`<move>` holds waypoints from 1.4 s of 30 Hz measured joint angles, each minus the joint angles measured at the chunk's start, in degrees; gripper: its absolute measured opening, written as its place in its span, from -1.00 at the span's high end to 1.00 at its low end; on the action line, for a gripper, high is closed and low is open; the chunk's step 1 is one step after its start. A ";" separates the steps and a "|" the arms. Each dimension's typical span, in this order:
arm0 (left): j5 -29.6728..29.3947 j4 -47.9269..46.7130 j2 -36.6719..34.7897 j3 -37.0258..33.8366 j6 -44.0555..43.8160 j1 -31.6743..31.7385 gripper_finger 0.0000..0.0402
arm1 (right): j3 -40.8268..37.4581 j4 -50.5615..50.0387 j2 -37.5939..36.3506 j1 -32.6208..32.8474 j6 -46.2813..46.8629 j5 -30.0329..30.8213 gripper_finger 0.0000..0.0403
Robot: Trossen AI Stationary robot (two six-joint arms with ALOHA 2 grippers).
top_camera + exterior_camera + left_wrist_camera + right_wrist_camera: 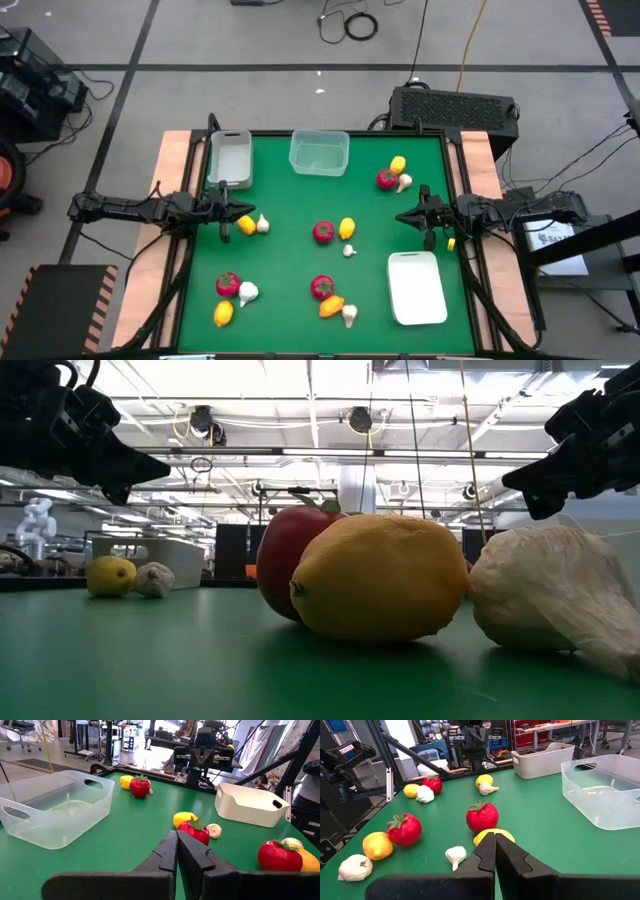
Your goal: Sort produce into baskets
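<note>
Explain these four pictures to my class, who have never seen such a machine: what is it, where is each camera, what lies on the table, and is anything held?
Two robot arms face each other across a green table. One camera looks down from above, one sits at table-top height, one rides on each wrist. The left gripper and right gripper are both shut and hold nothing. Scattered toy produce lies loose: red fruits, lemons, garlic bulbs. Three baskets wait empty: a grey-white bin, a clear tub, a white tray.
</note>
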 joint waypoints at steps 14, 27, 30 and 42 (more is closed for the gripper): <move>0.00 0.01 0.02 0.01 0.00 0.00 0.93 | 0.00 0.12 -0.01 -0.11 -0.25 0.42 1.00; 0.00 0.01 0.00 0.01 0.00 0.01 0.93 | -0.01 0.73 0.00 -0.14 -0.01 2.35 1.00; 0.00 0.01 0.00 0.00 0.00 0.00 0.93 | -0.06 2.65 0.41 -0.18 0.08 5.30 1.00; 0.00 0.08 0.00 0.02 0.00 0.00 0.93 | -0.04 8.55 0.63 0.01 25.64 6.82 1.00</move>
